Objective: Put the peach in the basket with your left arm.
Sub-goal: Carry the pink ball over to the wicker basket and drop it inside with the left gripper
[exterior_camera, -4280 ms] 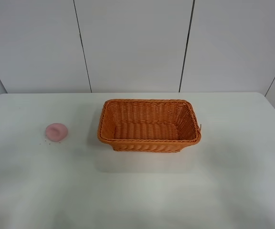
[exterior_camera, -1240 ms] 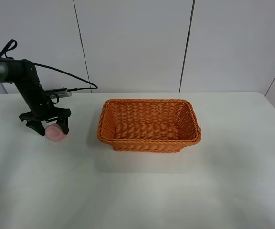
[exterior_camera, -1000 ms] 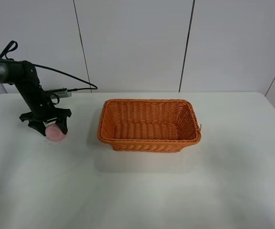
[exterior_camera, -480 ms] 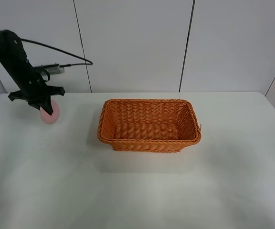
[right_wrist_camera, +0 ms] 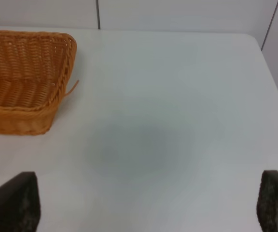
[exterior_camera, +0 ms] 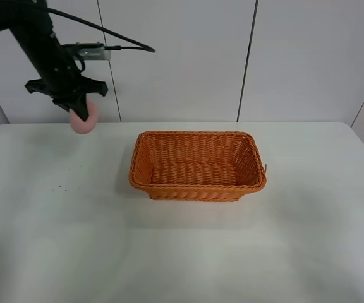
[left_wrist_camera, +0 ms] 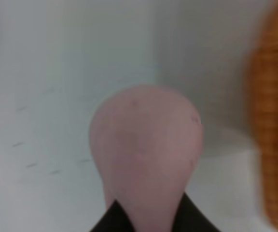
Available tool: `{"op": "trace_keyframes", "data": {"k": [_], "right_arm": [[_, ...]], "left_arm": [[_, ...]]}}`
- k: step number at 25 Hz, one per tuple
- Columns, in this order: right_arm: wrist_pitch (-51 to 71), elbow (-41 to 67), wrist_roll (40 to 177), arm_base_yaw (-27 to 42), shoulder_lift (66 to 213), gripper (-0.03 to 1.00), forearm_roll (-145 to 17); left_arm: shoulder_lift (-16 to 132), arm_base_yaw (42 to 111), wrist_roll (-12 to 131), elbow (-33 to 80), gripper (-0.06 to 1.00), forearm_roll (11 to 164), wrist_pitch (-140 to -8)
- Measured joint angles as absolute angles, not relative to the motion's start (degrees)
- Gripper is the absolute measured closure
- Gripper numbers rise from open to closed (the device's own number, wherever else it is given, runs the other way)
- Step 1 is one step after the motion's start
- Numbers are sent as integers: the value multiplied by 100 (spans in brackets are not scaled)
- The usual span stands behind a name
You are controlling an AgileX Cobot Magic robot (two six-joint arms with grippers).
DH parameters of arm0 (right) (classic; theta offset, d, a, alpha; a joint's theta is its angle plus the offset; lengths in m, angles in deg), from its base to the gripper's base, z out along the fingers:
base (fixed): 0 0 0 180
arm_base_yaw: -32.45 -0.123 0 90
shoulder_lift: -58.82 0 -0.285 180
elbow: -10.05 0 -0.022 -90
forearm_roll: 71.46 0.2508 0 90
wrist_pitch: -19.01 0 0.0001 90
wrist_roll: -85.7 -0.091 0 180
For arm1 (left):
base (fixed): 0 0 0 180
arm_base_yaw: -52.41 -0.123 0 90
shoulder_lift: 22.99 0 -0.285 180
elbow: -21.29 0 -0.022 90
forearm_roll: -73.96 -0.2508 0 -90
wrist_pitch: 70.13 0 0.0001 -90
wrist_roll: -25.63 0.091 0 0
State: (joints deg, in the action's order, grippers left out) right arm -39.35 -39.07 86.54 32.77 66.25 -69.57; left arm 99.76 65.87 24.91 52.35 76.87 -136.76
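Peach: pale pink, smooth, round | L hand clamps it aloft | R hand spread

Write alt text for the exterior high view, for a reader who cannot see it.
The left gripper holds the pink peach in the air above the white table, to the left of the orange basket.

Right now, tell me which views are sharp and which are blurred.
Exterior high: sharp and evenly lit, with a soft shadow in front of the basket. Left wrist: heavily blurred; the peach looms soft and the basket edge is smeared. Right wrist: the weave is fairly sharp, with a faint grey shadow on the table.
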Motion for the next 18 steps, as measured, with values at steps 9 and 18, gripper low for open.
{"op": "trace_keyframes", "data": {"k": [9,18], "right_arm": [[-3935,-3907,8654,3277,6625,27,-6957],[-3935,-3907,8654,3277,6625,27,-6957]], "left_arm": [[11313,8398,2253,6558,90,8077,-13442],[12515,8777,2244,7151,68,8129,-13176]]}}
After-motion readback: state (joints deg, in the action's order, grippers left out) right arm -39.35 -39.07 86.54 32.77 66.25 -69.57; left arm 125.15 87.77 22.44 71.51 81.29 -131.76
